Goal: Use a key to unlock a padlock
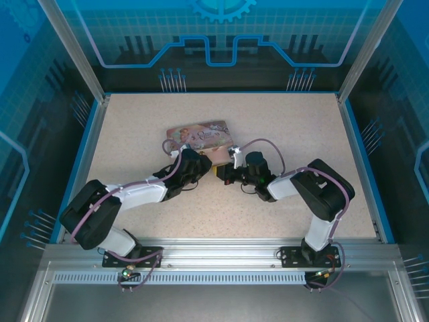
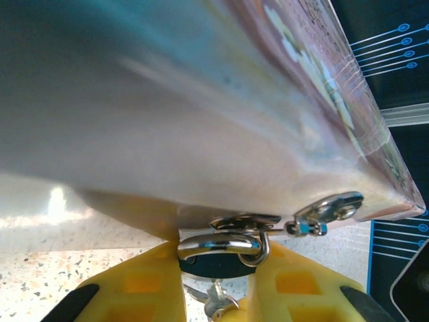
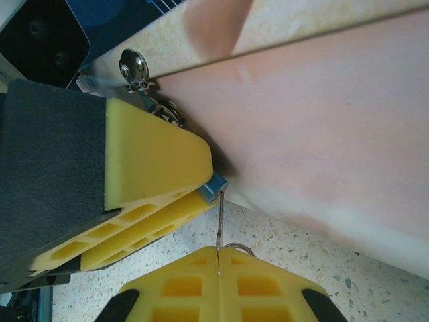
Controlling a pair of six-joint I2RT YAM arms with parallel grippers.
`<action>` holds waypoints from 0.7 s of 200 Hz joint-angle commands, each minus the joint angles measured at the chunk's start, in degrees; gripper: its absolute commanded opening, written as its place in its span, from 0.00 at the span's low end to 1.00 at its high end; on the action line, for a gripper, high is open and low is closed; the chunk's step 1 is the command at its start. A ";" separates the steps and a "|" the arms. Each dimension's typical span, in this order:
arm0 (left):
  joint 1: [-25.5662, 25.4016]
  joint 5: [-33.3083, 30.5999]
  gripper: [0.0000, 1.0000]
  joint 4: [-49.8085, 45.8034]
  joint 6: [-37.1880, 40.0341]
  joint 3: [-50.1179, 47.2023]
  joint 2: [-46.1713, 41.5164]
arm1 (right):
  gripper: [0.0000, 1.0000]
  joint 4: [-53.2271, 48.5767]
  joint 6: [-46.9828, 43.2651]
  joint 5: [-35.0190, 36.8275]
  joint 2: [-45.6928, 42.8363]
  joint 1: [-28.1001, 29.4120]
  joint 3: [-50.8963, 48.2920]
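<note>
Clamping padlock (image 2: 211,267) at pink tin (image 2: 201,100): left end effector (image 2: 219,256). Right end effector (image 3: 218,261) pinching key (image 3: 219,218), tip at padlock.

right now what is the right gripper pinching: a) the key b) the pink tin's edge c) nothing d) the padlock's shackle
a: in the right wrist view the right gripper is shut on the thin key, its blade running up to the blue padlock.

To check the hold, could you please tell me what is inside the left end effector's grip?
The padlock sits between the left end effector's fingers, its shackle through the tin's latch. The fingers cover most of its body, but the keyhole end shows.
</note>
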 commanded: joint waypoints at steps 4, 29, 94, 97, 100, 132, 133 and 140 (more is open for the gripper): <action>-0.10 2.55 0.00 4.62 -1.33 2.70 -2.89 | 0.00 3.84 0.14 -0.75 0.92 -0.61 -1.05; -0.11 3.01 0.00 4.49 -1.59 2.88 -3.60 | 0.00 3.77 -0.58 -0.91 0.21 -1.13 -1.91; 1.57 8.49 0.00 1.84 -3.24 4.50 -4.84 | 0.00 5.32 -3.58 -6.18 -3.98 -4.78 -7.28; 1.73 8.85 0.00 1.73 -3.34 4.66 -4.91 | 0.00 5.66 -3.52 -6.55 -4.14 -4.97 -7.37; 1.75 9.19 0.00 1.74 -3.36 4.72 -4.92 | 0.00 5.88 -3.43 -6.84 -4.21 -5.11 -7.58; 2.36 11.29 0.00 1.38 -4.41 5.27 -5.01 | 0.00 7.25 -3.11 -8.99 -6.02 -5.43 -7.44; 2.38 11.37 0.00 1.41 -4.47 5.28 -5.01 | 0.00 7.25 -3.11 -9.01 -6.11 -5.43 -7.48; 2.45 11.69 0.00 1.58 -4.72 5.29 -4.94 | 0.00 7.12 -3.17 -9.10 -6.72 -5.43 -7.47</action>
